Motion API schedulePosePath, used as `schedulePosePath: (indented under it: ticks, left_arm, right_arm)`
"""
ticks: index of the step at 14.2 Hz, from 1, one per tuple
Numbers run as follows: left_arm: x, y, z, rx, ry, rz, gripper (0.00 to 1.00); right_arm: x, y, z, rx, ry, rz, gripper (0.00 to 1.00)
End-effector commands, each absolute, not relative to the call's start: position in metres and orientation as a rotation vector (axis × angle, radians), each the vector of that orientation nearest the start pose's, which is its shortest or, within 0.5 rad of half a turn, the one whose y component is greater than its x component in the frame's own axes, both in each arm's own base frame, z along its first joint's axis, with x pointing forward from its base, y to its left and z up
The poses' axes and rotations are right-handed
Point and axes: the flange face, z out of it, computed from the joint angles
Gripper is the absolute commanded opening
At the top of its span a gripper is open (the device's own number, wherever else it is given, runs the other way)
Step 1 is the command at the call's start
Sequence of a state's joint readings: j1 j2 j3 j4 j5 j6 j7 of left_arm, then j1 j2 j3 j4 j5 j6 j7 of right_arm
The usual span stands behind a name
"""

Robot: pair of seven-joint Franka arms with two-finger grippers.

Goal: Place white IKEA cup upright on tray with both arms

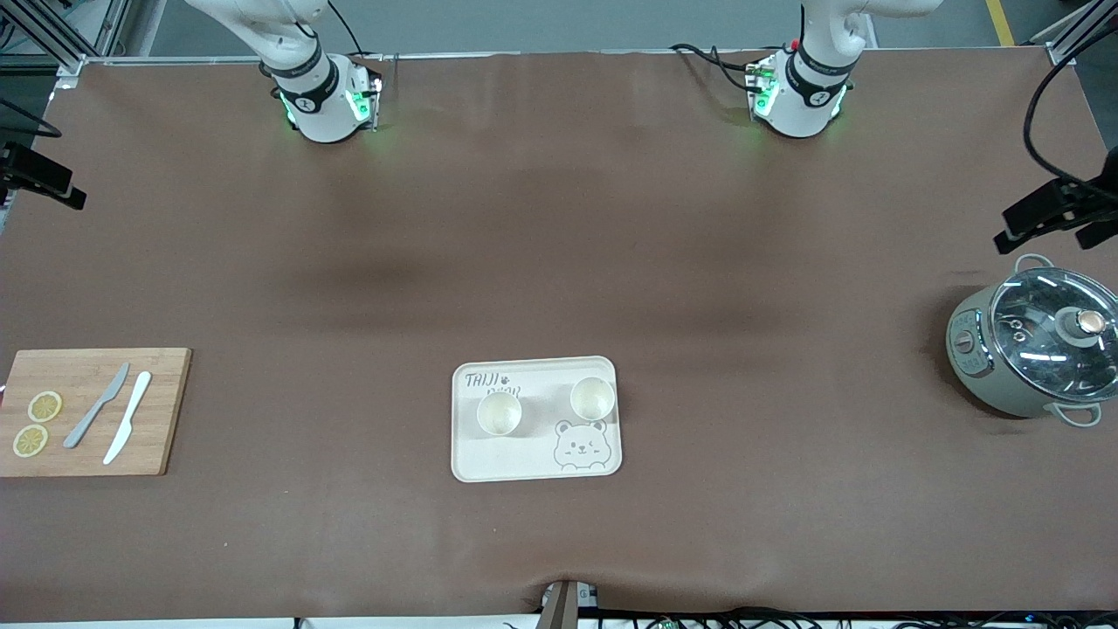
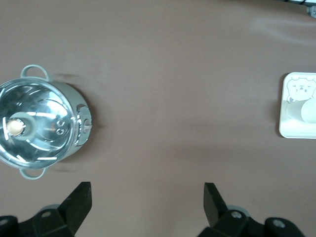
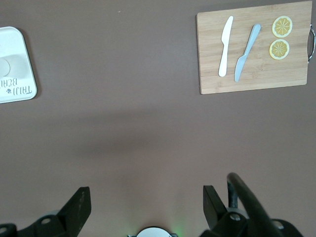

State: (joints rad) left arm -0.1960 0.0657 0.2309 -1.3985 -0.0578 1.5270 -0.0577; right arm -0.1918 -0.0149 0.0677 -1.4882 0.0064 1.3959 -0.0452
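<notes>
Both of my grippers hang high over bare brown table, and each is spread wide with nothing between the fingers — the left gripper (image 2: 147, 207) and the right gripper (image 3: 146, 210) alike. Neither is over the tray (image 1: 534, 467); in each wrist view it sits well off to the side of my fingertips, at the edge of what I can see.

The tray lies in the middle of the table, and two white cups already stand on it, mouths up: one cup (image 1: 499, 413) toward the right arm's end, the other cup (image 1: 592, 397) toward the left arm's end, apart from each other and just above the bear-face drawing (image 1: 581, 445). From how they sit, I judge the placing done, or very nearly.

So the step in hand is to stay clear and settle. Doing it well means keeping both sets of fingers parted and high, and not sweeping low across the tray, since a knock on a rim would tip a light cup. If a cup needs straightening, I would come down from directly above it, fingers straddling the wall, not from the side.

The pot (image 2: 42, 122) with its glass lid lies off my left fingers; the cutting board (image 3: 254, 74) with knives and lemon slices lies off my right. Neither needs touching.
</notes>
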Motion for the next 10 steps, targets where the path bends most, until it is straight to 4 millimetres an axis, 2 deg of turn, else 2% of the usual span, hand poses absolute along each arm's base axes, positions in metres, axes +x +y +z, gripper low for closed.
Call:
schedulePosePath:
  ticks: [1,10]
  left_arm:
    - [0.5715,0.0134,0.6721,-3.149,-0.138,-0.093,1.00]
    - [0.5714,0.0184,0.6731,-3.147,-0.167,-0.098,1.00]
  right_arm:
    - [0.5288,-0.0639,0.6535,-3.144,0.118,0.122,1.00]
    - [0.5307,-0.0615,0.6449,-3.142,0.113,0.134,1.00]
